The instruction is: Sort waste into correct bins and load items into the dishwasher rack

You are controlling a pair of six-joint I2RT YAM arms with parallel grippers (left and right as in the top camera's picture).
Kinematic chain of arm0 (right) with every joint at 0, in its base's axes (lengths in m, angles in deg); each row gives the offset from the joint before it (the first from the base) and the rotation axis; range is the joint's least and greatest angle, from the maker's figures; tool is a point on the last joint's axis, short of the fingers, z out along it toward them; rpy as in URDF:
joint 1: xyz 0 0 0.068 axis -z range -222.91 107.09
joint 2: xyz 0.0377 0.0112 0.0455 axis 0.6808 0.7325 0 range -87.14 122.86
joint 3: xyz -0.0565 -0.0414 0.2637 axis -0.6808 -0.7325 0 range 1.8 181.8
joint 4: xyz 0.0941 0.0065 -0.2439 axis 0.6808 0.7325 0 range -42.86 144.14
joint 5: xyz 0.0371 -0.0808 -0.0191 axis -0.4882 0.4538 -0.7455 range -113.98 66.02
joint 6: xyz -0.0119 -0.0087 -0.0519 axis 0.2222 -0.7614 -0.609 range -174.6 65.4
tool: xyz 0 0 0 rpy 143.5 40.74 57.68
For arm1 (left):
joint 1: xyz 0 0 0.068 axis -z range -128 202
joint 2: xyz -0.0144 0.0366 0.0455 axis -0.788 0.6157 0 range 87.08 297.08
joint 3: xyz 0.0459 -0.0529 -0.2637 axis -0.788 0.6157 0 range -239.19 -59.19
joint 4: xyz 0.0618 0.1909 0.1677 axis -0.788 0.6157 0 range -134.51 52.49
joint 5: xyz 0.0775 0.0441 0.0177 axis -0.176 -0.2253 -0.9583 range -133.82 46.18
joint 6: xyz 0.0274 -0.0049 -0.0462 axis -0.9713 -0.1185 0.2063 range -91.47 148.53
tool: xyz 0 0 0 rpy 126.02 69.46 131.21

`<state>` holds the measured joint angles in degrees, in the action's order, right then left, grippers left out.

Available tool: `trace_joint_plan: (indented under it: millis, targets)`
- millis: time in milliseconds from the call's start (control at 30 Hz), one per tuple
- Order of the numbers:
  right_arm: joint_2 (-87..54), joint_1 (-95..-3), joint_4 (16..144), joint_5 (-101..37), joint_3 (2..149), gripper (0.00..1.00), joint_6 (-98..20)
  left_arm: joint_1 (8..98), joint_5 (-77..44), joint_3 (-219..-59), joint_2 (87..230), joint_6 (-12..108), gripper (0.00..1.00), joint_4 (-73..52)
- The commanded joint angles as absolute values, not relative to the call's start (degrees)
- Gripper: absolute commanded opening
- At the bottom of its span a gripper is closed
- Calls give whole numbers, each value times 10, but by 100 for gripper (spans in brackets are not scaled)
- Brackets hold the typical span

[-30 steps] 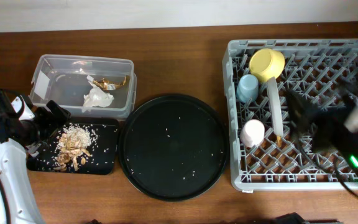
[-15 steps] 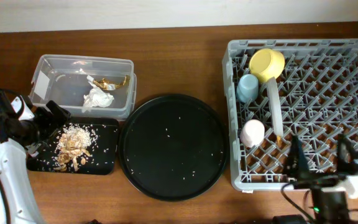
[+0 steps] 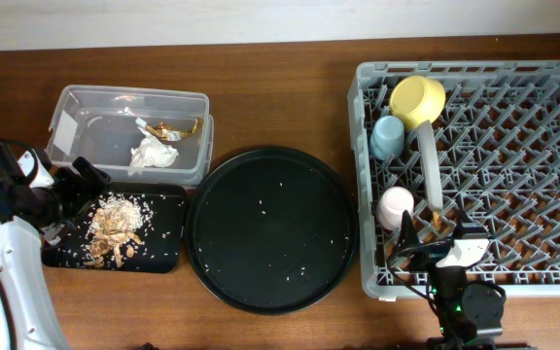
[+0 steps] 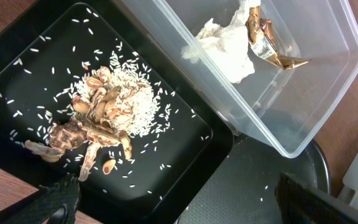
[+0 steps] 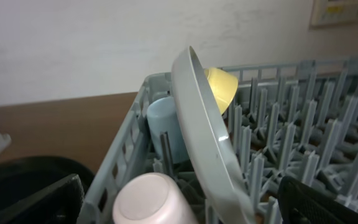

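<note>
The grey dishwasher rack [image 3: 552, 282] holds the yellow bowl [image 3: 417, 100], light-blue cup [image 3: 388, 137], pink cup [image 3: 395, 206] and the pale plate [image 3: 430, 175] standing on edge. A brown tip [image 3: 437, 222], perhaps the chopsticks, shows by the plate. My right gripper [image 3: 432, 241] is open and empty at the rack's front edge, facing the pink cup [image 5: 151, 199] and plate [image 5: 207, 137]. The clear tub [image 3: 76, 107] holds the napkin [image 3: 154, 153] and gold wrapper [image 3: 175, 129]. Food scraps [image 3: 115, 224] lie in the shallow black tray [image 3: 163, 248]. My left gripper [image 3: 71, 202] is open and empty over it.
The big round black tray [image 3: 270, 228] with scattered rice grains lies between the bins and the rack. The right part of the rack holds only pegs. A wall runs along the table's far edge.
My right arm has swung from over the rack's right side down and left to the rack's front edge, by the pink cup. The left arm has not moved.
</note>
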<state>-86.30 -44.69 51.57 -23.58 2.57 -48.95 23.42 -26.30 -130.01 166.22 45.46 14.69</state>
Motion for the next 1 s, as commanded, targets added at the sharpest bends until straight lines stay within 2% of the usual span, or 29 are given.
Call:
trace_joint_plan:
  millis: [0,800,967]
  targets:
    - [-869,-443,518,-233,21,98,-548,233,-263,-1301,1661,456,99,147]
    - [-868,-443,518,-233,21,98,-537,237,-263,-1300,1657,456,99,147]
    - [-868,-443,518,-233,21,98,-537,415,-263,-1300,1552,456,99,147]
